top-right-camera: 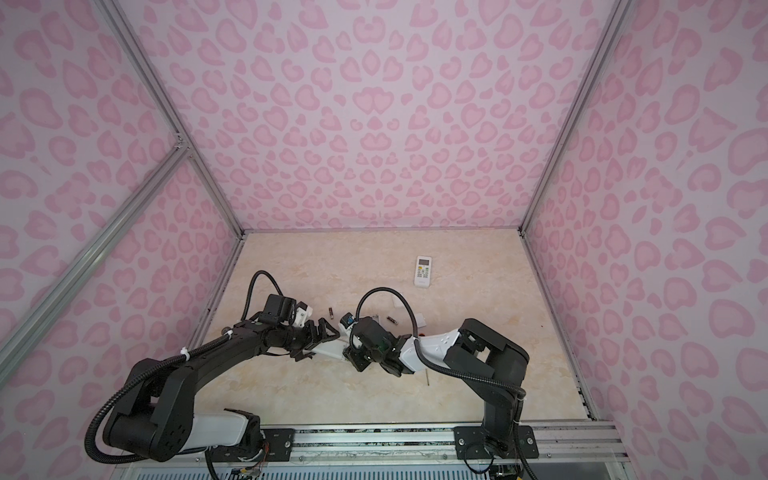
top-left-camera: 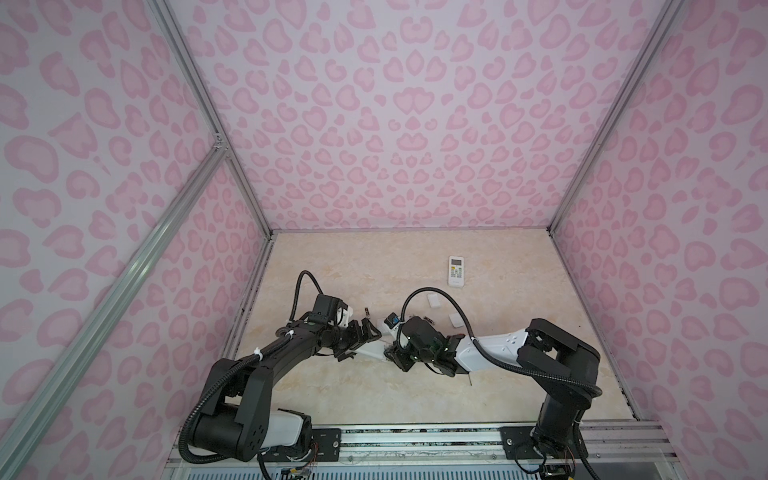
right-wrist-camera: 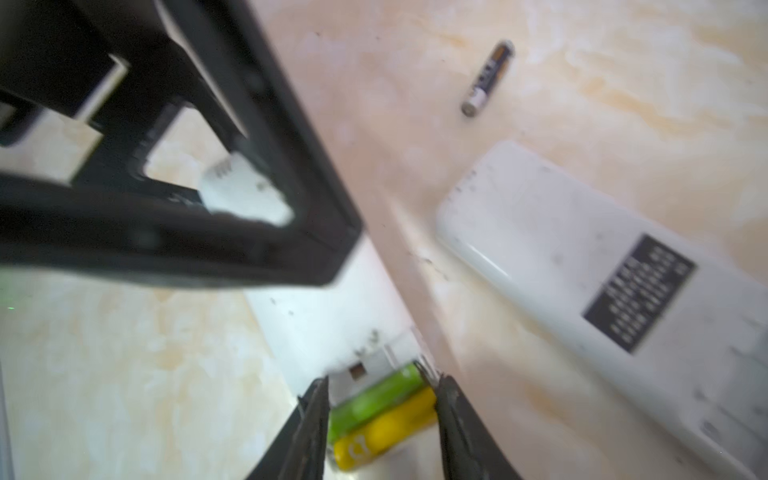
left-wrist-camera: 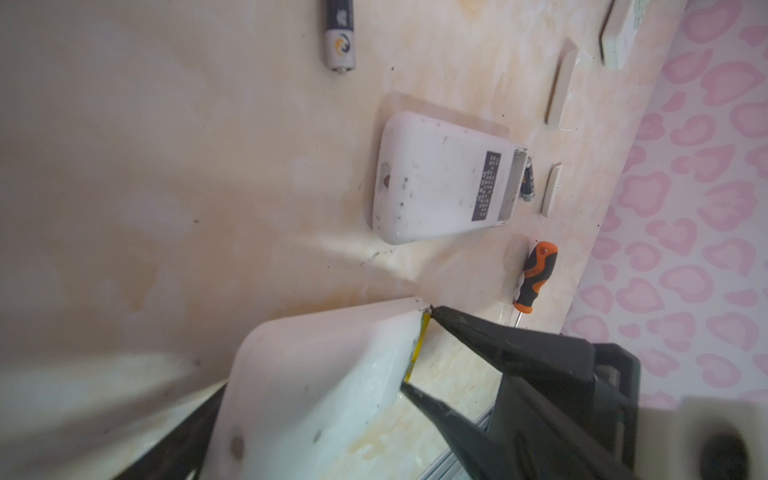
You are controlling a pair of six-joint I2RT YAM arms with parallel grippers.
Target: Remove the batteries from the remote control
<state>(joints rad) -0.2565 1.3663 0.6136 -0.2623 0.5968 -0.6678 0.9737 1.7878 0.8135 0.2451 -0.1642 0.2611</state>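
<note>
no word or number reads clearly. the dark label (left-wrist-camera: pixel 486 186) on the back of the white remote (left-wrist-camera: pixel 432 183) carries rows of pale print, too small to read (blurred in the right wrist view too). a loose battery (left-wrist-camera: pixel 340 39) bears a round orange swirl emblem; the yellow battery (right-wrist-camera: pixel 388 434) shows smeared pale characters.

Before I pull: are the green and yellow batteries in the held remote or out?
In: green battery and yellow battery sit in the remote's open bay, between the right hand's fingers.

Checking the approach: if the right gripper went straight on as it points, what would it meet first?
Likely the open end of the held remote: its fingers flank the yellow battery and green battery there; depth unclear.
</note>
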